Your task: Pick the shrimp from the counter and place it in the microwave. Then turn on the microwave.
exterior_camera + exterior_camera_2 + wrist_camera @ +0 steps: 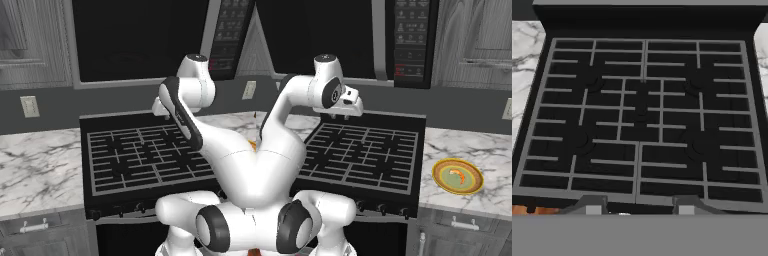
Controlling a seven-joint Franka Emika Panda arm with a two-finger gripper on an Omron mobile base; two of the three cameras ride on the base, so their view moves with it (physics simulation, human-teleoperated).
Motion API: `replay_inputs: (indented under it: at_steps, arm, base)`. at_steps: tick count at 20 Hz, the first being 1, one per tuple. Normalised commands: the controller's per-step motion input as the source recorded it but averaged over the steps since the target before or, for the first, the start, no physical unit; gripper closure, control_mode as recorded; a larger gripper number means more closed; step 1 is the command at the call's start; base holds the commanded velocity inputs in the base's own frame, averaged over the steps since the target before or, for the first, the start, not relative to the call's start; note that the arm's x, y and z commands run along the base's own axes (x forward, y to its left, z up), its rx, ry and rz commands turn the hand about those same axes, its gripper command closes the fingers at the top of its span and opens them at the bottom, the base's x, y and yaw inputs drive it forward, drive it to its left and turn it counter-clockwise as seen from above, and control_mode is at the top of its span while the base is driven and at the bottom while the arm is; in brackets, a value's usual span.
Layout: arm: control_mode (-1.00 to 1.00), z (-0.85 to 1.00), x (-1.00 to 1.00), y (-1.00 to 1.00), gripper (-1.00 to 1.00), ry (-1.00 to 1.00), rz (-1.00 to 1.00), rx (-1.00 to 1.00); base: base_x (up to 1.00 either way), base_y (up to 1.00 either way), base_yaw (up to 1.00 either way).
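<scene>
- Left base view: your arm rises from 4 o'clock and folds over the stove top (145, 157). The gripper (161, 111) sits near the stove's back edge, mostly masked by the forearm, so you cannot judge its fingers here. The microwave (140, 40) hangs at 12 o'clock with its door dark and, by the look of it, shut. The counter (37, 167) runs off at 9 o'clock. A sliver of orange at the 3 o'clock edge is too cut off to name.
- Right base view: the shrimp (457, 174) lies on a yellow-rimmed green plate (458, 176) at 4 o'clock, on the marble right of the stove. Your hand hovers at 10 o'clock, well apart from it. Swing right and down first, and come at the shrimp from straight above, since it is tiny and curved. The microwave's keypad (410, 40) is at 12 o'clock, its legends too small to read.
- Hand view: you look down on the grates, with the two fingertips (593, 206) standing apart at 6 o'clock and nothing between them, so the claw is partly spread and empty. Whether that gap suits the shrimp, you cannot tell yet.
</scene>
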Motion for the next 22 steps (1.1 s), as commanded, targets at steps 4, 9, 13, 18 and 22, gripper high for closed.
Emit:
replay_inputs:
  at_steps: [4, 9, 13, 18, 22]
  arm:
    - [-1.00, 0.00, -0.13, -0.04, -1.00, -0.10, 0.00, 0.00]
    - [-1.00, 0.10, -0.26, -0.24, -1.00, -0.23, -0.05, 0.00]
    - [-1.00, 0.28, -0.11, -0.17, -1.00, -0.25, -0.07, 0.00]
    - [-1.00, 0.44, 0.00, -0.24, -1.00, -0.24, -0.10, 0.00]
    - [-1.00, 0.56, 0.00, -0.32, -1.00, -0.22, -0.10, 0.00]
  base:
    - [0.00, 0.00, 0.00]
    - [0.00, 0.00, 0.00]
    - [0.00, 0.00, 0.00]
    - [0.00, 0.00, 0.00]
    - [0.00, 0.00, 0.00]
